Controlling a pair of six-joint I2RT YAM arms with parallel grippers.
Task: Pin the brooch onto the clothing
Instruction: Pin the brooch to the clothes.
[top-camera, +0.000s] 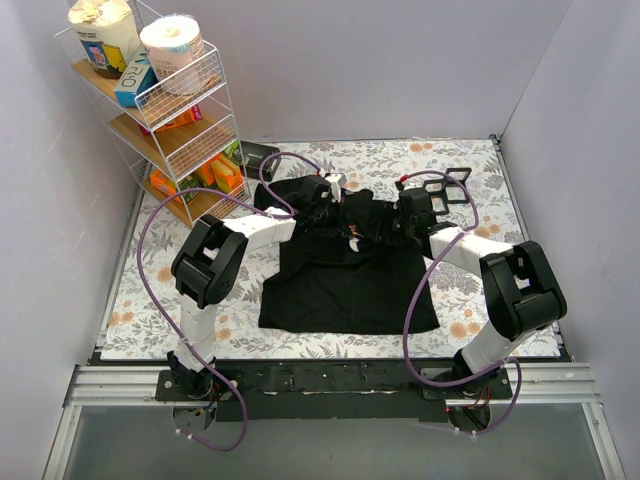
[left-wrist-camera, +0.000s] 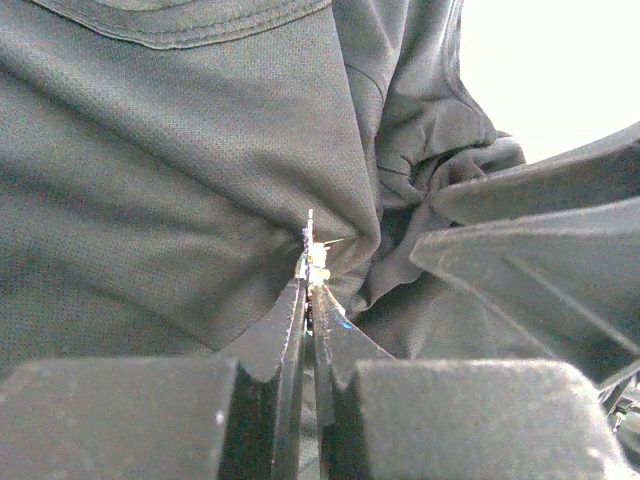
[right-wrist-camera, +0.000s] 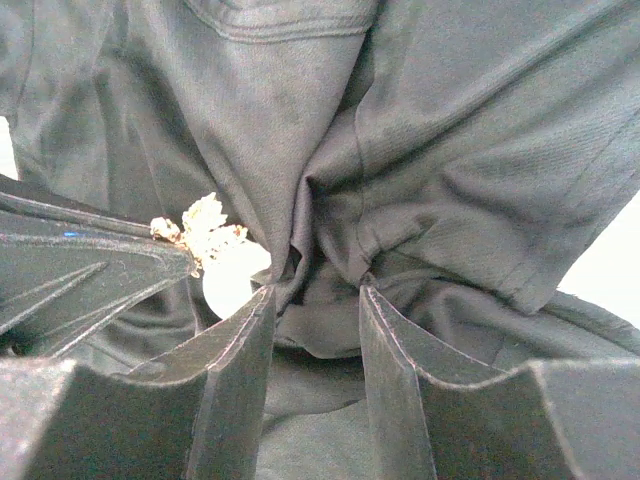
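The clothing, a black T-shirt (top-camera: 345, 285), lies on the floral table with its upper part bunched between both arms. My left gripper (left-wrist-camera: 311, 285) is shut on the brooch (left-wrist-camera: 314, 258), a small pale metallic ornament whose pin points up against a pinched fold of cloth. In the right wrist view the brooch (right-wrist-camera: 212, 235) shows at the left, at the tip of the left gripper's fingers (right-wrist-camera: 90, 270). My right gripper (right-wrist-camera: 315, 290) stands open, with a gathered ridge of shirt fabric between its fingers. The collar seam (right-wrist-camera: 290, 25) runs across the top.
A white wire shelf rack (top-camera: 170, 110) with paper rolls and boxes stands at the back left. Small black square frames (top-camera: 450, 185) sit at the back right, and a dark box (top-camera: 258, 155) is behind the shirt. Purple cables loop beside both arms.
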